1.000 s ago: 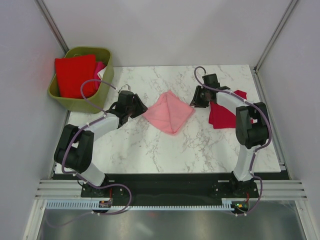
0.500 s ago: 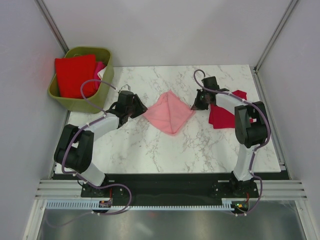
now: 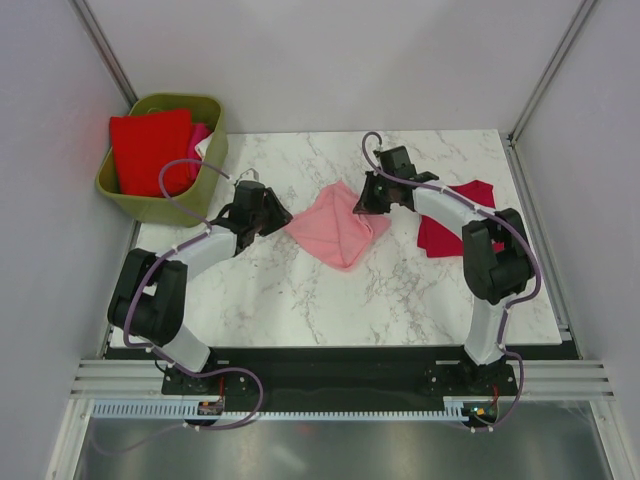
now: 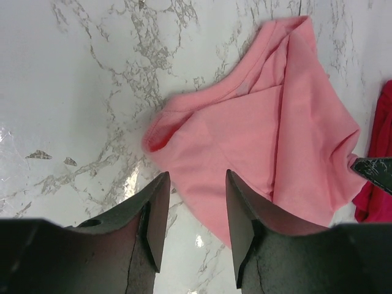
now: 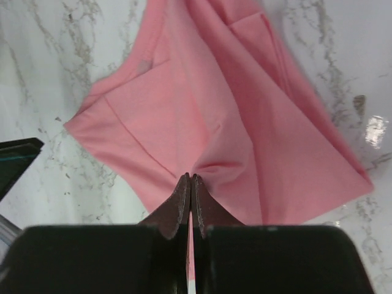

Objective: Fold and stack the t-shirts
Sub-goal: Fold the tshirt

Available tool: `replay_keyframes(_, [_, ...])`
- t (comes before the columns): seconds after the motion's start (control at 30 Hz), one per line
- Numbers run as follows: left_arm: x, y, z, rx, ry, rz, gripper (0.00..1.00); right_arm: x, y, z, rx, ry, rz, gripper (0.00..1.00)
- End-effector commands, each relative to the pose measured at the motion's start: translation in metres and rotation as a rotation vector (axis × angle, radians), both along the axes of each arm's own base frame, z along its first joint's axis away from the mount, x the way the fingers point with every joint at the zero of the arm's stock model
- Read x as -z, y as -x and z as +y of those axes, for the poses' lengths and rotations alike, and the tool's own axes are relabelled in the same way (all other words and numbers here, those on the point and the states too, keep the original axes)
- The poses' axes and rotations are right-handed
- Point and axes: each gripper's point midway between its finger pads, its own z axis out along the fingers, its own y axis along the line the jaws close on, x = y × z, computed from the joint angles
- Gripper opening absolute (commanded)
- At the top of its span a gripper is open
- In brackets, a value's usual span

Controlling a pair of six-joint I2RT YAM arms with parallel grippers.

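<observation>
Shifted leftward, the right claw [image 5: 190, 179] pinches the right edge of the soft light pink t-shirt [image 3: 335, 230]; the left claw [image 4: 196, 177] hangs half-open at its left corner.

1. The light pink t-shirt [image 3: 335, 228] lies part-folded on the desk in a rough diamond with overlapping layers. The right fingers [image 5: 181, 199] pinch a puckered fold at one edge. The left fingers [image 4: 157, 211] stand spread just over the opposite corner.
2. The dark crimson t-shirt [image 3: 442, 236] lies rumpled, just outside the right fingers.
3. The bright red t-shirt [image 3: 148, 150] lies folded, well apart from the left fingers, with a sliver of the hot pink t-shirt [image 3: 199, 136] beside it.
</observation>
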Motion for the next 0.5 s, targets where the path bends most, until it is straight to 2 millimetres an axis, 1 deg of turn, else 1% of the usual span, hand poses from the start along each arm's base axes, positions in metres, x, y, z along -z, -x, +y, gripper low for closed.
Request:
replay_keyframes(0.0, [-0.019,-0.008,0.005,0.008,-0.022,-0.058,0.49,-0.029,-0.008,0.025,-0.020,-0.096,-0.034,0.03])
replay_keyframes(0.13, [-0.017,-0.008,0.008,0.002,-0.022,-0.053,0.49,-0.038,-0.009,0.054,-0.045,-0.190,-0.035,0.03])
replay_keyframes(0.17, [-0.016,-0.008,0.008,0.003,-0.020,-0.051,0.48,-0.038,-0.010,0.059,-0.044,-0.203,-0.033,0.03])
replay_keyframes(0.2, [-0.016,-0.008,0.009,0.003,-0.019,-0.049,0.48,-0.034,-0.010,0.064,-0.037,-0.215,-0.013,0.04])
replay_keyframes(0.23, [-0.014,-0.008,0.011,-0.003,-0.019,-0.044,0.48,-0.038,-0.010,0.075,-0.050,-0.236,-0.020,0.03])
replay_keyframes(0.27, [-0.013,-0.007,0.012,-0.005,-0.013,-0.041,0.48,-0.032,-0.011,0.080,-0.051,-0.242,-0.004,0.03])
replay_keyframes(0.3, [-0.014,-0.007,0.013,-0.008,-0.006,-0.045,0.48,-0.035,-0.013,0.087,-0.048,-0.262,-0.001,0.03])
replay_keyframes(0.33, [-0.013,-0.007,0.016,-0.014,-0.001,-0.043,0.49,-0.035,-0.010,0.098,-0.064,-0.275,-0.002,0.03])
replay_keyframes(0.37, [-0.011,-0.006,0.017,-0.017,0.004,-0.037,0.49,-0.035,-0.009,0.104,-0.070,-0.289,0.005,0.04])
replay_keyframes(0.4, [-0.011,-0.006,0.019,-0.020,0.004,-0.037,0.49,-0.027,-0.009,0.110,-0.068,-0.300,0.024,0.04])
replay_keyframes(0.43, [-0.010,-0.006,0.021,-0.025,0.003,-0.036,0.49,-0.029,-0.008,0.123,-0.071,-0.333,0.027,0.03])
replay_keyframes(0.47, [-0.007,-0.005,0.024,-0.031,0.001,-0.030,0.49,-0.022,-0.006,0.130,-0.074,-0.352,0.050,0.03])
